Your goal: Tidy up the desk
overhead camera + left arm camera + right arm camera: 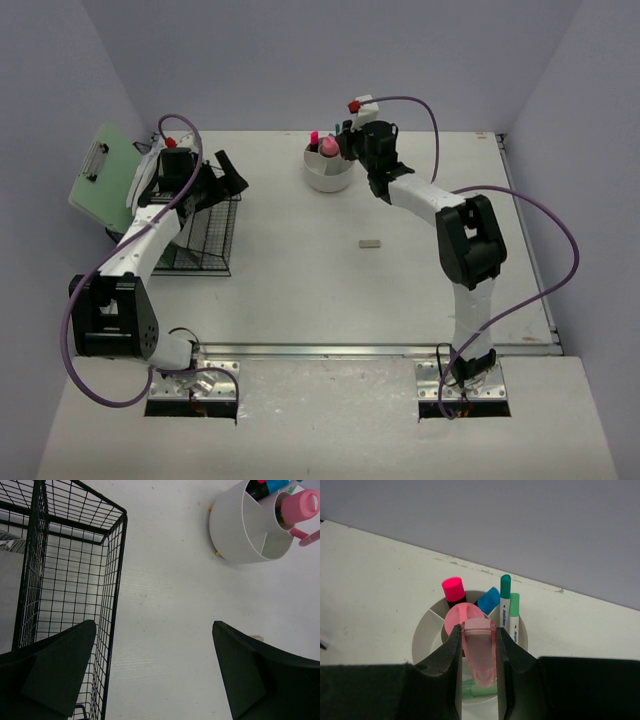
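1. The table (pixel 300 290) fills the middle of my top view. It is off-white, with lavender walls on three sides and a metal rail along its 6 o'clock edge.
2. My left hand (pixel 152 630) is spread wide with nothing between its fingers. On the wrist view one finger hangs over the black wire basket (pixel 205 235) and the other over bare table.
3. The basket stands at about 9 o'clock on the table. A green clipboard (pixel 100 175) sits tilted at 10 o'clock, beside the left wall.
4. My right hand (pixel 477 640) is at 12 o'clock, over the round white organizer cup (pixel 328 172). Its fingers are pinching a translucent pink item (pixel 480 662) whose rounded pink top sits in the cup.
5. I cannot tell from these views exactly what that pink item is.
6. Behind the pink item in the cup are a black marker with a pink cap (pixel 452 587), a blue cap (pixel 489 599) and two green pens (pixel 505 600) standing side by side.
7. A small grey block (pixel 370 242) lies alone near the table's centre, toward 6 o'clock from the cup and well apart from both hands.
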Robot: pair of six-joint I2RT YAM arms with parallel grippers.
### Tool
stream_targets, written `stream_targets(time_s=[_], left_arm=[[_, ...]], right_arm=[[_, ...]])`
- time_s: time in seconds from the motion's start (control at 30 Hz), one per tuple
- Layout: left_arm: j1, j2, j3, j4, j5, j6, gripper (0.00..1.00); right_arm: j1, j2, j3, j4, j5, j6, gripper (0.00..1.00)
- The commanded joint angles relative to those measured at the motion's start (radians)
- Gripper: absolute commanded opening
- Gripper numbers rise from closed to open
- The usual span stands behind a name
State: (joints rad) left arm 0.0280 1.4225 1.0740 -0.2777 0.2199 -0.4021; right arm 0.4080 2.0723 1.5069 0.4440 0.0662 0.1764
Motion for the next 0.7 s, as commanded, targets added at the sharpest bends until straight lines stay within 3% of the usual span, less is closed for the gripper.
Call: stream_targets(time_s=[0.0,0.17,0.33,0.4,0.47,0.6,0.67], left_arm=[[0.007,-0.003,0.024,0.054,0.006,-0.006,1.00],[0.007,0.004,0.032,0.041,0.008,0.002,1.00],[0.007,0.004,0.037,0.040,0.006,0.005,1.00],[0.007,0.004,0.037,0.040,0.009,0.003,1.00],[0.007,0.002,0.038,0.040,0.016,0.002,1.00],[0.006,-0.014,0.037,0.041,0.038,0.002,1.00],[0.005,-0.027,0.031,0.041,0.053,0.018,1.00]], right_arm=[[0.000,0.030,-0.016,0.097,-0.019,0.014,0.01],[0.000,0.053,-0.027,0.125,-0.020,0.004,0.07],[0.000,0.051,-0.037,0.131,-0.042,0.006,0.49],[0.000,0.027,-0.044,0.115,-0.067,0.003,0.72],[0.000,-0.007,-0.058,0.103,-0.121,-0.015,0.81],[0.000,-0.106,-0.110,0.083,-0.227,-0.110,0.86],[0.000,-0.183,-0.109,-0.050,-0.329,-0.249,0.87]])
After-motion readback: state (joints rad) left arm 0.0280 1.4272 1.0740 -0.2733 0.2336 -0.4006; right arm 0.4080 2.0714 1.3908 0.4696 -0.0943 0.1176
